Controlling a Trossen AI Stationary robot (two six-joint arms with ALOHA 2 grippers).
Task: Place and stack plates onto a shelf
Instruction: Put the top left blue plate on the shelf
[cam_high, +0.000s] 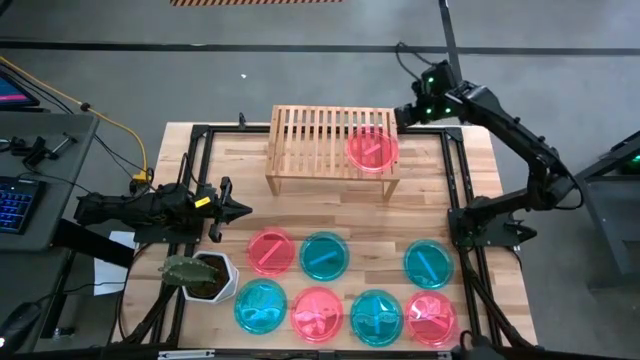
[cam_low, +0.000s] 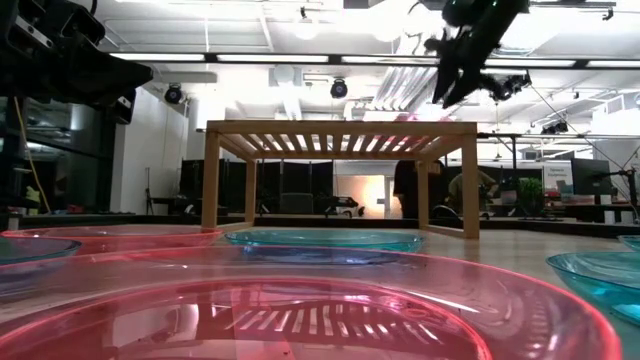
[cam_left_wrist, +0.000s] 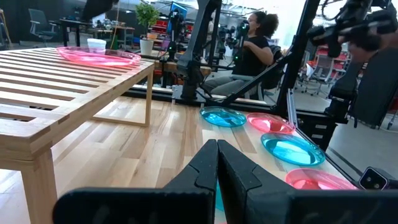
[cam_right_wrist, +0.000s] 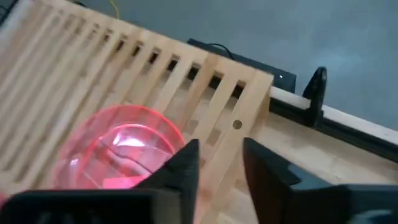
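One pink plate (cam_high: 372, 148) lies flat on the slatted top of the wooden shelf (cam_high: 310, 140), at its right end; it also shows in the right wrist view (cam_right_wrist: 118, 155) and the left wrist view (cam_left_wrist: 99, 56). My right gripper (cam_high: 403, 115) is open and empty, above the shelf's far right corner, just right of that plate (cam_right_wrist: 221, 158). Several pink and teal plates lie flat on the table in front of the shelf, among them a pink one (cam_high: 271, 250) and a teal one (cam_high: 324, 255). My left gripper (cam_high: 243, 210) is shut and empty, at the table's left (cam_left_wrist: 217, 155).
A white hexagonal plant pot (cam_high: 205, 275) stands at the near left, beside the plates. A black frame (cam_high: 455, 170) runs along the table's sides. The shelf's left half (cam_high: 300, 135) is bare. A person (cam_left_wrist: 252, 46) sits beyond the table.
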